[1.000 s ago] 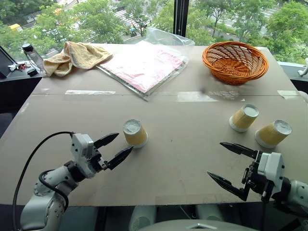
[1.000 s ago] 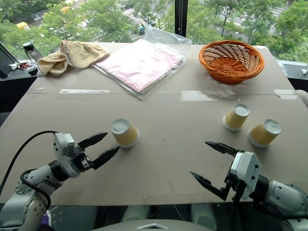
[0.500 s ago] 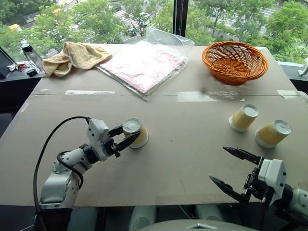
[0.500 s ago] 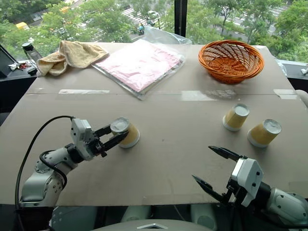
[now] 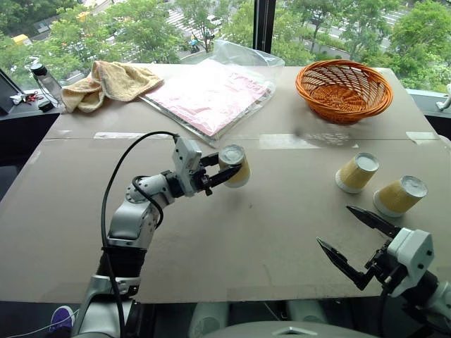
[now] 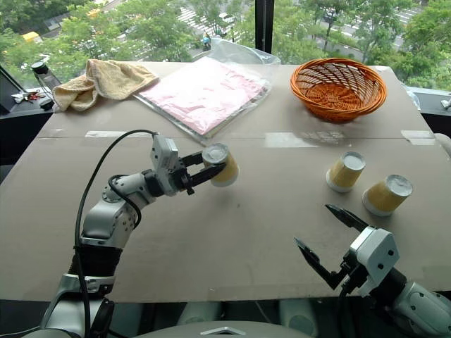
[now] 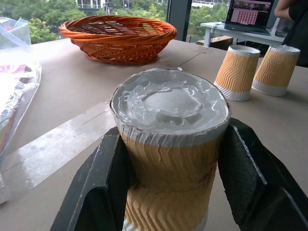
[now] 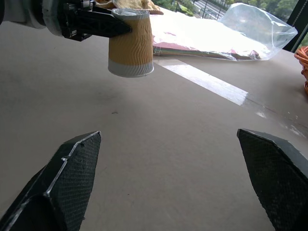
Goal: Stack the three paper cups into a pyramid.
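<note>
Now we carry cup (image 5: 234, 165) clamped in left gripper (image 5: 220, 169), right gripper (image 5: 356, 243) open; hard squeeze may crumple it.

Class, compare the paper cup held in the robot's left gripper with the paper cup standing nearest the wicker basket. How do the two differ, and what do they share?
The held cup is clamped between the left gripper's black fingers; the cup nearest the basket is untouched.
The held cup is off the table, as the right wrist view shows; the other stands on it.
The held cup is alone mid-table; the other has a third cup beside it.
Both are upside down, mustard-yellow with white rims.
</note>
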`<action>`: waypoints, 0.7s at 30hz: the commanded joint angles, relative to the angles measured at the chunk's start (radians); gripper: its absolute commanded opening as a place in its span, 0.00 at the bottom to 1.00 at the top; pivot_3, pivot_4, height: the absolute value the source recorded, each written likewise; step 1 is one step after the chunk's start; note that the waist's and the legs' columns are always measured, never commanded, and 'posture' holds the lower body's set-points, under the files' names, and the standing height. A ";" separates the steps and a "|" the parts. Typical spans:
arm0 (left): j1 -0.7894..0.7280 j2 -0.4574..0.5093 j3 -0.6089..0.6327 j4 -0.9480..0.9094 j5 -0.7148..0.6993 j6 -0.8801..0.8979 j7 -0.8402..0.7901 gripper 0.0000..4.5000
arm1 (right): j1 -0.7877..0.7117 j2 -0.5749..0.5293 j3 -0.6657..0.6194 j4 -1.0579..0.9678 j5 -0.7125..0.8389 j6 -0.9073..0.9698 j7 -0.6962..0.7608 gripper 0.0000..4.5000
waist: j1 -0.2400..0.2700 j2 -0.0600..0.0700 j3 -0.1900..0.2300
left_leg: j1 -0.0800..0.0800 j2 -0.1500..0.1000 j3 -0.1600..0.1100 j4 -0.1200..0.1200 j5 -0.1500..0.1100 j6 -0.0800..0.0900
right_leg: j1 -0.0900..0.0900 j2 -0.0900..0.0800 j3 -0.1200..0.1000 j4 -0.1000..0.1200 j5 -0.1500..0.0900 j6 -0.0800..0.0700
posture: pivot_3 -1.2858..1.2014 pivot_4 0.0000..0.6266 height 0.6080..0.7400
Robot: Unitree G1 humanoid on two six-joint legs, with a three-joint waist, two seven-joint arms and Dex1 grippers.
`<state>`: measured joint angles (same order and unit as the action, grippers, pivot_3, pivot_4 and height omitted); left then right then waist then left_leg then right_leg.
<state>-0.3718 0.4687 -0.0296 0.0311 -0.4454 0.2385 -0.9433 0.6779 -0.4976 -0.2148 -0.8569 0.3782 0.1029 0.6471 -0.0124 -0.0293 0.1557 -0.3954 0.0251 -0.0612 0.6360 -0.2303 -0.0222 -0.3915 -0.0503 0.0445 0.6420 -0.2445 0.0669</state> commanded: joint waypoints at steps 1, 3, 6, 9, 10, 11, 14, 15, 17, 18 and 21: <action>-0.047 -0.027 -0.038 0.062 0.043 -0.037 -0.027 0.46 | 0.041 0.026 -0.026 -0.072 -0.015 -0.026 -0.032 1.00 | -0.001 0.000 0.000 | 0.000 0.000 0.000 0.000 0.000 0.000 | 0.000 0.000 0.000 0.000 0.000 0.000 | 0.52 0.24 1.00; -0.064 -0.040 -0.060 0.105 0.063 -0.061 -0.055 0.46 | 0.059 0.037 -0.021 -0.087 -0.030 -0.026 -0.045 1.00 | 0.000 0.000 0.000 | 0.000 0.000 0.000 0.000 0.000 0.000 | 0.000 0.000 0.000 0.000 0.000 0.000 | 0.52 0.24 1.00; -0.076 -0.048 -0.073 0.138 0.081 -0.090 -0.084 0.74 | 0.072 0.051 -0.018 -0.101 -0.044 -0.021 -0.062 1.00 | 0.000 0.000 0.000 | 0.000 0.000 0.000 0.000 0.000 0.000 | 0.000 0.000 0.000 0.000 -0.001 -0.002 | 0.52 0.24 1.00; -0.086 -0.049 -0.041 0.133 0.054 -0.073 -0.081 0.99 | 0.070 0.087 -0.039 -0.117 -0.023 0.002 -0.109 1.00 | 0.000 0.000 0.000 | 0.000 0.000 0.000 0.000 0.000 0.000 | 0.000 0.000 0.000 0.000 -0.001 -0.002 | 0.52 0.24 1.00; -0.085 -0.047 -0.028 0.122 0.036 -0.060 -0.082 0.99 | 0.063 0.100 -0.048 -0.120 -0.015 0.008 -0.128 1.00 | 0.001 0.000 0.000 | 0.000 0.000 -0.001 0.000 0.000 0.000 | 0.000 0.000 0.000 0.000 -0.001 -0.002 | 0.52 0.24 1.00; -0.083 -0.045 -0.014 0.107 0.019 -0.047 -0.083 0.99 | 0.053 0.114 -0.061 -0.120 -0.012 0.012 -0.150 1.00 | 0.000 0.000 0.000 | 0.000 0.000 -0.001 0.000 0.000 0.000 | 0.000 0.000 0.000 0.000 -0.001 -0.001 | 0.52 0.24 1.00; -0.060 -0.021 0.037 0.044 -0.047 0.001 -0.101 0.99 | -0.017 0.146 -0.124 -0.091 -0.030 0.061 -0.247 1.00 | 0.000 0.000 0.000 | 0.000 0.000 0.000 0.000 0.000 0.000 | 0.000 0.000 0.000 0.000 -0.001 -0.002 | 0.52 0.24 1.00; -0.043 -0.002 0.058 0.011 -0.080 0.025 -0.119 0.99 | -0.057 0.150 -0.157 -0.067 -0.028 0.101 -0.291 1.00 | -0.001 0.000 0.000 | 0.000 0.000 0.000 0.000 0.000 0.000 | 0.000 0.000 0.000 0.000 -0.001 -0.002 | 0.52 0.24 1.00; -0.006 0.038 0.087 -0.056 -0.138 0.073 -0.158 0.99 | -0.124 0.141 -0.215 -0.010 -0.038 0.181 -0.360 1.00 | -0.003 0.000 0.000 | 0.000 0.000 0.000 0.000 0.000 0.000 | 0.000 0.000 0.000 0.001 -0.001 -0.002 | 0.52 0.24 1.00; 0.012 0.057 0.096 -0.090 -0.166 0.097 -0.177 0.99 | -0.150 0.133 -0.236 0.018 -0.055 0.204 -0.379 1.00 | -0.002 0.001 0.000 | 0.000 0.000 0.000 0.000 0.000 0.000 | 0.000 0.000 0.000 0.001 -0.001 -0.002 | 0.52 0.24 1.00; 0.060 0.119 0.116 -0.205 -0.267 0.192 -0.233 0.99 | -0.225 0.110 -0.282 0.094 -0.057 0.275 -0.411 1.00 | 0.002 0.002 0.001 | 0.000 0.000 0.000 0.000 0.000 0.000 | 0.000 0.000 0.000 0.001 -0.001 -0.003 | 0.52 0.24 1.00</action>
<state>-0.3123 0.5666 0.0665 -0.0847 -0.6425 0.3900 -1.1371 0.4702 -0.3773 -0.4547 -0.7682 0.3214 0.3495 0.2630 -0.0102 -0.0273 0.1564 -0.3956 0.0252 -0.0617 0.6355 -0.2302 -0.0221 -0.3918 -0.0506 0.0443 0.6428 -0.2458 0.0641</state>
